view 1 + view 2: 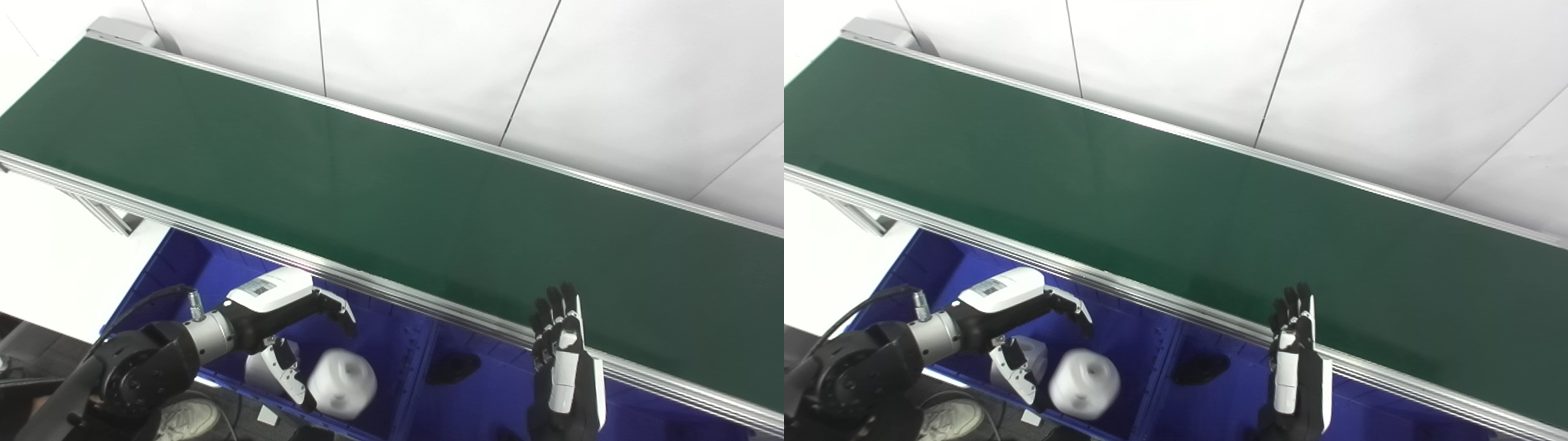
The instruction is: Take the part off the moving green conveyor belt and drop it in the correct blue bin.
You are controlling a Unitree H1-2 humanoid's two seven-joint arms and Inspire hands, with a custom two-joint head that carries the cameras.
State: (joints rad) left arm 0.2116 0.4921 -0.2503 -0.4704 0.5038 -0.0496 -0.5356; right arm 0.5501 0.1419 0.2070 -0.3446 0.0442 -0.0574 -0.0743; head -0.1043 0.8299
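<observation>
left robot hand [278,324] open, holds nothing | white part [342,383] blurred, just below its fingers, over left blue bin [392,343], belt [392,202] bare | right robot hand [563,361] open, idle, well apart | left nearer

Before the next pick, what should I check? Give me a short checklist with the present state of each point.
1. Left hand free: ok, open, over the left bin.
2. White part out of the hand: ok, blurred, in the left bin.
3. Right hand free: ok, open, at the belt's near rail.
4. Next part on the belt: not ok, none in view.
5. Belt moving: cannot tell.
</observation>
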